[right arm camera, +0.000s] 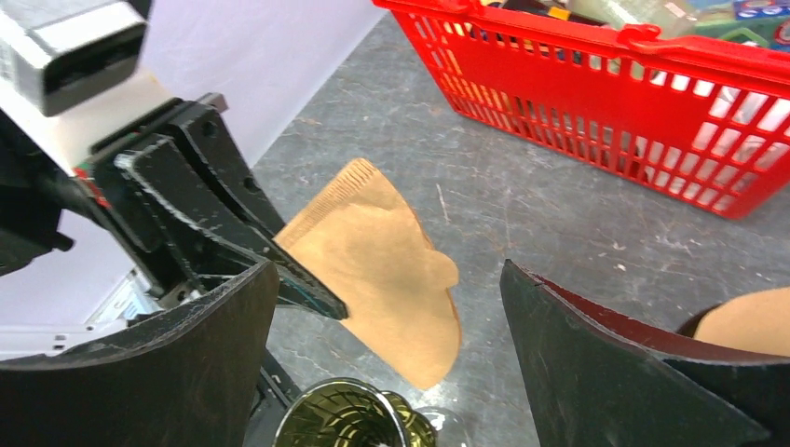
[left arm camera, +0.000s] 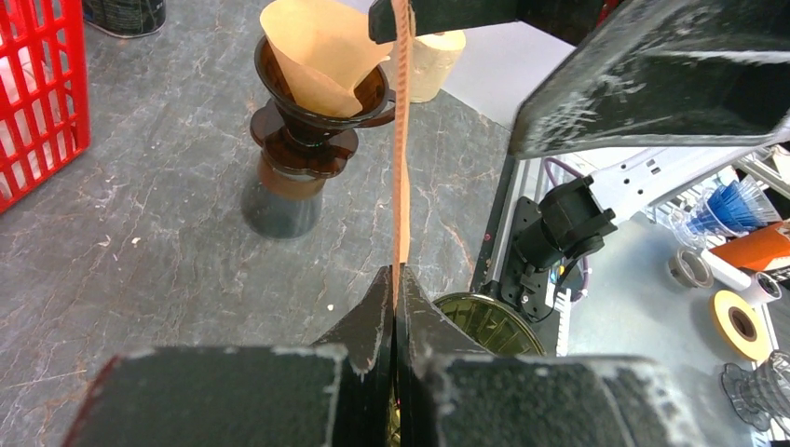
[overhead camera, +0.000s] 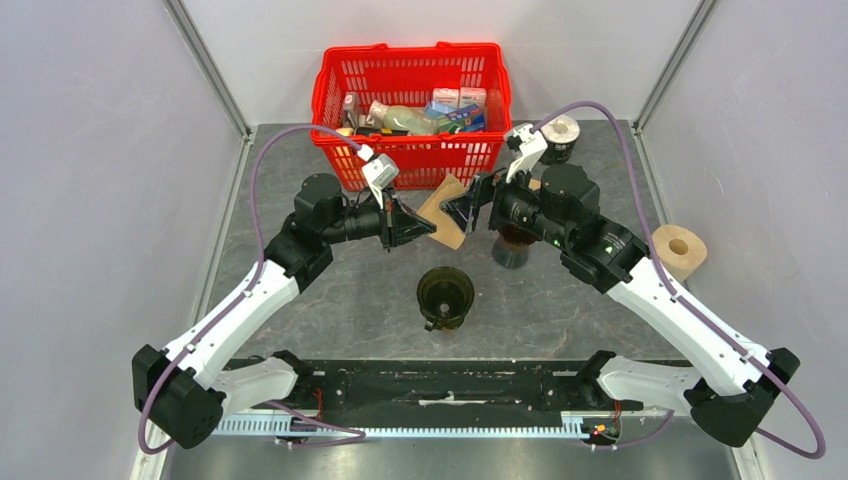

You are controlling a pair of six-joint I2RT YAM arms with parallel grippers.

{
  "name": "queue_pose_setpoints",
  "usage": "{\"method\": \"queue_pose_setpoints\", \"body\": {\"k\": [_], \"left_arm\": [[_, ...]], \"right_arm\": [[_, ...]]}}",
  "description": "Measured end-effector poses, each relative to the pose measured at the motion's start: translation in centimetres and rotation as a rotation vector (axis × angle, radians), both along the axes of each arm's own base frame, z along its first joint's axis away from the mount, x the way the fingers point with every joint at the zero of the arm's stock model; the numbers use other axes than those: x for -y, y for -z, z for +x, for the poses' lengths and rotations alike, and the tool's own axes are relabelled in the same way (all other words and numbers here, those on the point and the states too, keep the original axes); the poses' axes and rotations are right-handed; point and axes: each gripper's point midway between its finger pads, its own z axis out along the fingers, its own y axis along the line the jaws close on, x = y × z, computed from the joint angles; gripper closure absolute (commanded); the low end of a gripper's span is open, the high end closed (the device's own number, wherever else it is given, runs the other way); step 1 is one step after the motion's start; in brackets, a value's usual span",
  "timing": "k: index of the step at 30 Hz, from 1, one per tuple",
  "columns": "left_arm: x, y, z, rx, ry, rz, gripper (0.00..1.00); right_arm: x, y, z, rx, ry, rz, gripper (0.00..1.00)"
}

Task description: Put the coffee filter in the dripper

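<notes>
My left gripper is shut on a flat brown paper coffee filter and holds it in the air above the table. In the left wrist view the filter shows edge-on, rising from the closed gripper. My right gripper is open wide and faces the filter, with the filter's free half in front of the gap between its fingers and not touching them. An empty olive glass dripper stands below, and it also shows in the right wrist view.
A second brown dripper holding its own filter stands on a stand under the right arm. A red basket of groceries is at the back. A dark can and a paper roll are at the right.
</notes>
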Motion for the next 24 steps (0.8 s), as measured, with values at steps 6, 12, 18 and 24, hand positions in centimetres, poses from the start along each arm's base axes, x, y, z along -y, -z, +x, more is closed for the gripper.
{"method": "queue_pose_setpoints", "body": {"k": [6, 12, 18, 24], "left_arm": [[-0.1, 0.2, 0.1, -0.006, -0.008, 0.005, 0.98], [-0.1, 0.1, 0.2, -0.004, -0.012, 0.006, 0.98], [-0.1, 0.2, 0.5, -0.003, -0.029, 0.007, 0.98], [-0.3, 0.2, 0.9, -0.002, -0.052, 0.011, 0.98]], "right_arm": [[-0.7, -0.9, -0.5, 0.016, -0.047, 0.036, 0.03], [-0.9, -1.4, -0.5, 0.031, -0.056, 0.050, 0.03], [-1.2, -1.6, -0.9, 0.027, -0.079, 0.060, 0.05], [-1.2, -2.1, -1.6, 0.034, -0.104, 0.076, 0.07]]}}
